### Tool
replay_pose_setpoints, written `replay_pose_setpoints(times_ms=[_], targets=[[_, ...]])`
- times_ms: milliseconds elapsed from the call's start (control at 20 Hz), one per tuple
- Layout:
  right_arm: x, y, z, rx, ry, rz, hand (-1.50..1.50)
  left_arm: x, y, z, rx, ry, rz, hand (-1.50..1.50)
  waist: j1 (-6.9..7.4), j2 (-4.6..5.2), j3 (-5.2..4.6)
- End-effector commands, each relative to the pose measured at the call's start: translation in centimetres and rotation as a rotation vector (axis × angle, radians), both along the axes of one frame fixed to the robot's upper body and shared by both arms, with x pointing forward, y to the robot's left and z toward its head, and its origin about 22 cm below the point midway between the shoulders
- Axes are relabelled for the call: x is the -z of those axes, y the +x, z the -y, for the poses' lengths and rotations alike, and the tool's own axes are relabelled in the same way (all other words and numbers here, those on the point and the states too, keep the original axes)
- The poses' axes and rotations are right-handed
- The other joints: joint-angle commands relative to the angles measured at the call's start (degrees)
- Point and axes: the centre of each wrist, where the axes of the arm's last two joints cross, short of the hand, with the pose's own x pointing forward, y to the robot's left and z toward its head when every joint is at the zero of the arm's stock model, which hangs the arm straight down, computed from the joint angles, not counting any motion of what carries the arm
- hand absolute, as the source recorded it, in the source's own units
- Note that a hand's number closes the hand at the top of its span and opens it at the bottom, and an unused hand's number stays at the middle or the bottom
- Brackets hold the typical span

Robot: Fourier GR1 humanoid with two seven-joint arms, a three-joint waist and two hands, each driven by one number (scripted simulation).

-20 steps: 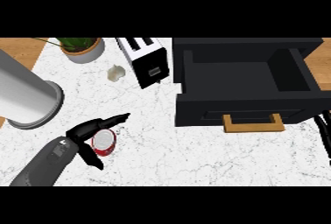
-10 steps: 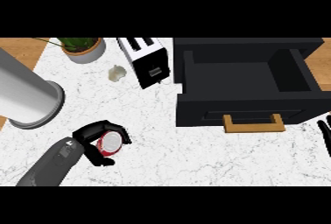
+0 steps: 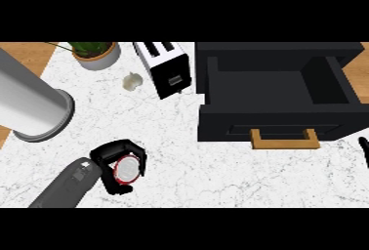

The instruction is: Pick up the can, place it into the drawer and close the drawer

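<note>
In the head view, the can (image 3: 125,169) is seen upright near the front left edge of the desk (image 3: 216,166), with the left robot hand (image 3: 114,158) curled round its sides. The can is judged stiff, light and smooth, best held round its middle. The drawer (image 3: 277,124) stands open at the back right. Only a sliver of the right robot hand (image 3: 364,149) is seen at the right edge; its state cannot be told
</note>
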Motion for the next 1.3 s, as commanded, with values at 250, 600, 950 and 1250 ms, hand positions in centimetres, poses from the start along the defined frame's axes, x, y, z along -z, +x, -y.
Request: replay_pose_setpoints(times_ms=[250,600,950,1250], targets=[[0.0,-1.0,0.9,0.084,0.005,-0.006,-1.5,1.6,-1.9,-6.0,-0.964,-0.233,0.03,1.5,4.57,-0.35,0.02],[-0.5,-1.0,1.1,0.057,-0.006,-0.005,-1.5,-5.1,3.6,1.0,-1.101,-0.281,0.052,1.5,1.65,-0.67,0.16],[-1.9,-2.2,1.2,0.014,-0.011,0.008,-1.5,-14.0,4.6,5.3,-1.072,-0.285,0.196,1.5,0.71,-0.49,0.07],[-0.7,-1.9,-0.8,0.039,0.013,0.012,-1.5,-19.1,5.1,10.6,-1.026,-0.254,0.179,1.5,-0.06,-0.07,0.0]])
